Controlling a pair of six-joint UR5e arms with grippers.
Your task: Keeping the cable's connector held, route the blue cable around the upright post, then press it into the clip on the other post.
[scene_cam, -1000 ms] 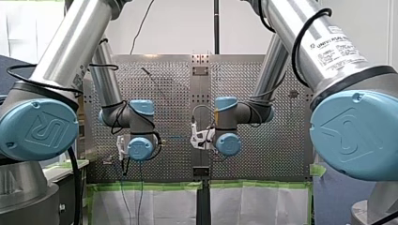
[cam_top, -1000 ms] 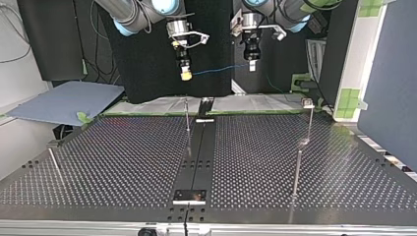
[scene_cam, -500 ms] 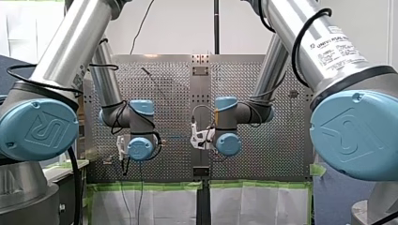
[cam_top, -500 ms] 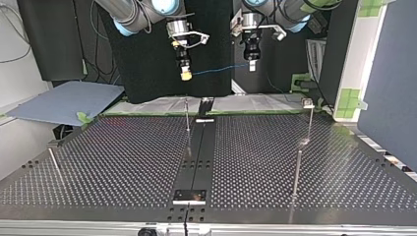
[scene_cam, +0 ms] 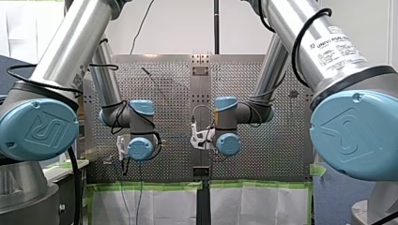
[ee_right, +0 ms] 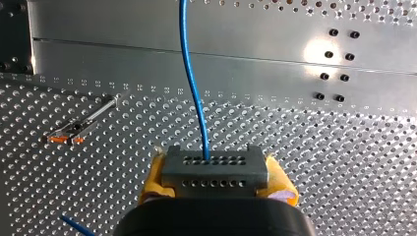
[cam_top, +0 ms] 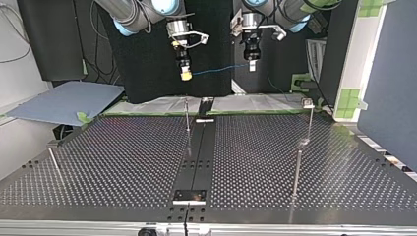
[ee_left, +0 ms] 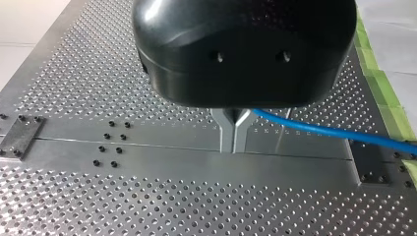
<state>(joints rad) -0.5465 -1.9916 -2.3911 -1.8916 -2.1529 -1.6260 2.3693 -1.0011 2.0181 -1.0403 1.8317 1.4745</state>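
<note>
- Front view: the blue cable [scene_cam: 174, 138] shows only as a short, thin, level line at mid-frame, running left to right between the two wrist joints [scene_cam: 141, 149]. Both claws are hidden behind those joints, so I cannot tell their grip from here.
- Top view: the blue cable [cam_top: 219, 69] is a thin line strung in the air at the upper middle of the frame. It is nearly level, a little higher at its right end.
- Its left end meets my right claw [cam_top: 186, 74] and its right end meets my left claw [cam_top: 252, 66].
- Both claws sit higher in the frame than the bench [cam_top: 123, 157]. A thin upright post [cam_top: 187, 118] stands just below my right claw. A post with a small block on top [cam_top: 309, 115] stands at the right of the frame.
- Left wrist view: my left claw [ee_left: 235, 143] has its metal fingers [ee_left: 227, 132] pressed together with only a seam between them. The blue cable [ee_left: 334, 132] comes out from between them near their base and runs off sideways, smooth and almost straight, above the bench.
- Right wrist view: my right claw [ee_right: 215, 180] clamps the connector [ee_right: 215, 164] between its yellow pads [ee_right: 153, 179].
- The connector is a grey block with two rows of small holes, its long axis lying from pad to pad.
- The blue cable [ee_right: 189, 64] leaves the middle of the connector's upper row of holes and runs straight ahead of the claw, curving slightly.
</note>
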